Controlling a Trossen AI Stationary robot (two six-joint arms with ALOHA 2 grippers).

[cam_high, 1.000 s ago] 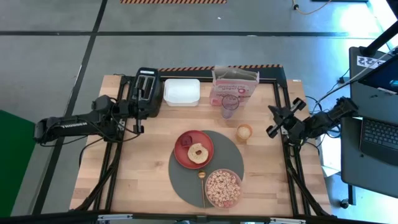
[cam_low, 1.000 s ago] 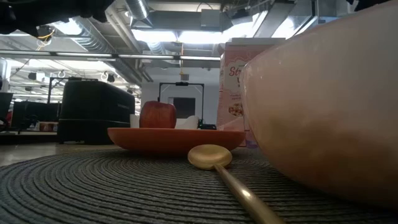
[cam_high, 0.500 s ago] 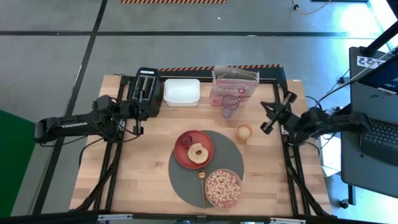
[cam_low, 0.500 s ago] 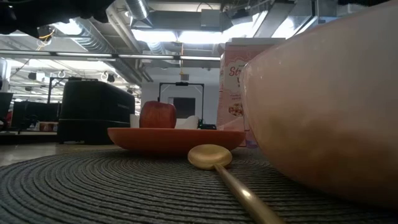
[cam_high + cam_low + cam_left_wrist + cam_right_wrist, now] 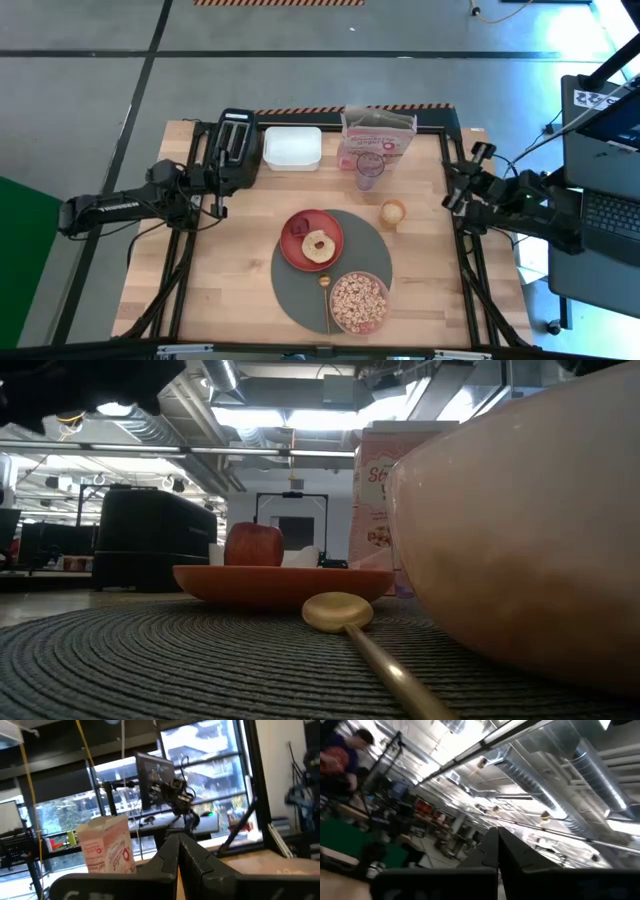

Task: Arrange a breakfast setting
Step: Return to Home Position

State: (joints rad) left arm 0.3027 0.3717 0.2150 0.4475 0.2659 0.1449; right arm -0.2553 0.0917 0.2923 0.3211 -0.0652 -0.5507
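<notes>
A round dark-grey mat lies at the table's middle, and it also shows in the low view. The red plate rests on the mat's far left part and carries the round toast and the dark-red fruit piece. The pink see-through bowl, full of cereal, stands on the mat's near right part, with the thin gold spoon lying to its left. The pink cereal box stands upright at the far edge. My left gripper is shut and empty beside the toaster. My right gripper is shut and empty at the table's right edge.
The black toaster and the white rectangular tub stand at the far edge, left of the box. A purple see-through cup stands in front of the box. A small round tan thing sits by the mat's far right rim.
My right gripper has swung a little toward the table's middle, then drawn back toward the right edge and turned about. My left arm has sunk a little. The things of the setting have not moved.
</notes>
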